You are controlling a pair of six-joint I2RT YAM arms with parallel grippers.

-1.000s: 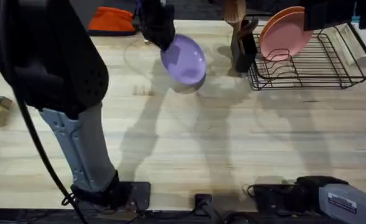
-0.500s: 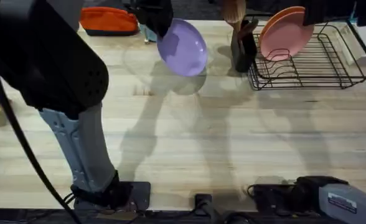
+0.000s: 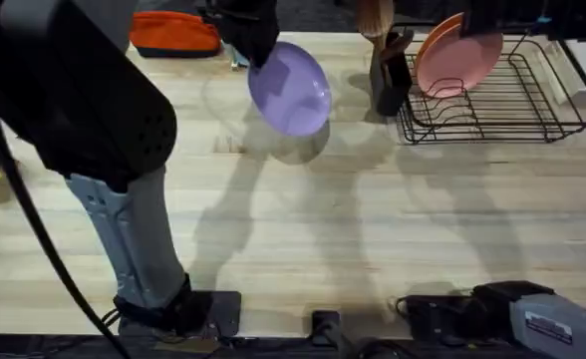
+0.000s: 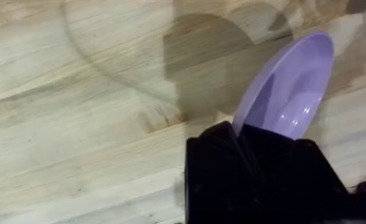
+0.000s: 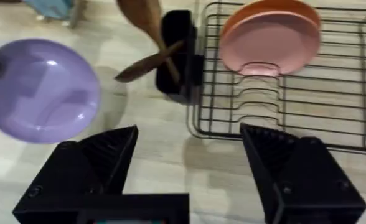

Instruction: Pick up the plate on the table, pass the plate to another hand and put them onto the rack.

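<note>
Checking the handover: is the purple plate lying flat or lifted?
Lifted and tilted: the left gripper pinches the plate by its rim, its shadow on the table.

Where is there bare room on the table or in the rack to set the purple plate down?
The table is bare across its broad middle and front, between the purple plate held by the left end effector and the arm bases. The rack has open slots right of the pink plates. It is crowded at the black utensil holder beside the rack.

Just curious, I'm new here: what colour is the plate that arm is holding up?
Lavender purple, glossy. The plate shows best in the right wrist view.
</note>
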